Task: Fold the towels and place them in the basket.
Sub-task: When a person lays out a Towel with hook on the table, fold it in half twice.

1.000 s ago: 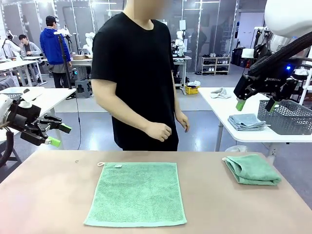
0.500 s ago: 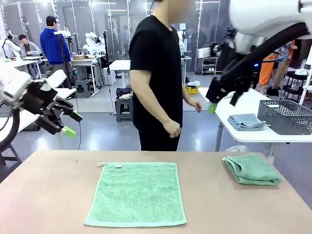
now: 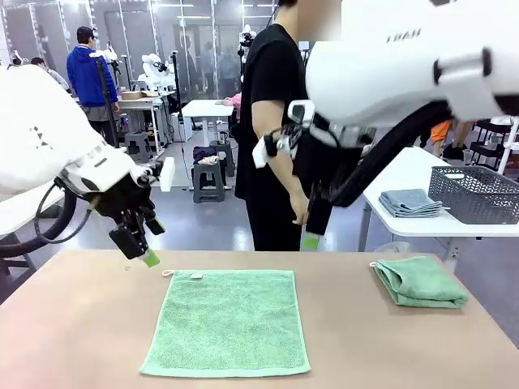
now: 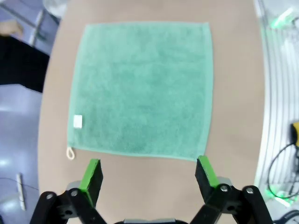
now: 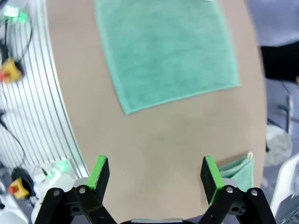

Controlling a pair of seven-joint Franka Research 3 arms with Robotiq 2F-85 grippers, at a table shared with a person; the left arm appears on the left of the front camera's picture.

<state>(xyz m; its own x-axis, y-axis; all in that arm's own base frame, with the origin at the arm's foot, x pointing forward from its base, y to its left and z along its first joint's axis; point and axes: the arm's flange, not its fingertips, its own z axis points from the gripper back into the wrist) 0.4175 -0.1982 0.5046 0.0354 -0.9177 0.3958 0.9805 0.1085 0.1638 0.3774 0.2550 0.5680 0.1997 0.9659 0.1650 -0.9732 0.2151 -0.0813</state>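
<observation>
Currently, the spread towel lies flat and unfolded. The folded towel lies well to its right. Neither is in the basket, farther right and beyond. The left gripper and right gripper hover near the spread towel's far corners, jaws wide apart and empty.

Jaws of the right gripper stood spread above the table; flat towel ahead, second towel near one finger.

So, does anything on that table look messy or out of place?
Nothing stands out. One towel lies flat and square mid-table, a second towel sits folded, a bit rumpled, at the right, and the basket stands upright on the side table.
</observation>
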